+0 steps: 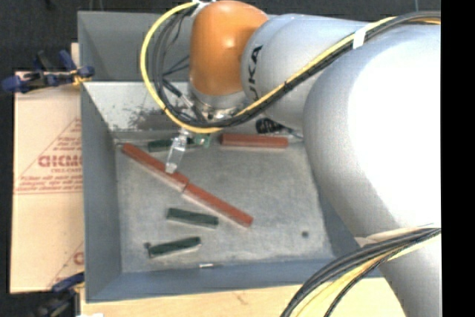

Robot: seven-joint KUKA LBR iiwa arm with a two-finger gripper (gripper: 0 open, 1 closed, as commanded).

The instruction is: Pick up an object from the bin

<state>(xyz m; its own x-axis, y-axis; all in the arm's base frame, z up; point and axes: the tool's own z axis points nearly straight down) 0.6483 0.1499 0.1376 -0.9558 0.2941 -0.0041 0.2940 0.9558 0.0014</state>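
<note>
End effector [175, 158] sits over the upper-left part of the long red-brown stick [219, 203]; grip state unclear.

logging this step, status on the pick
Gripper low over long reddish-brown stick, its upper-left part. Stick lying flat, not lifted. Dark green stick close behind.

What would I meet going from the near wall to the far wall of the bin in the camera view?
Front green strip → second green strip → gripper → short brown stick. The long brown stick slants across most of these, so it is left out.
</note>
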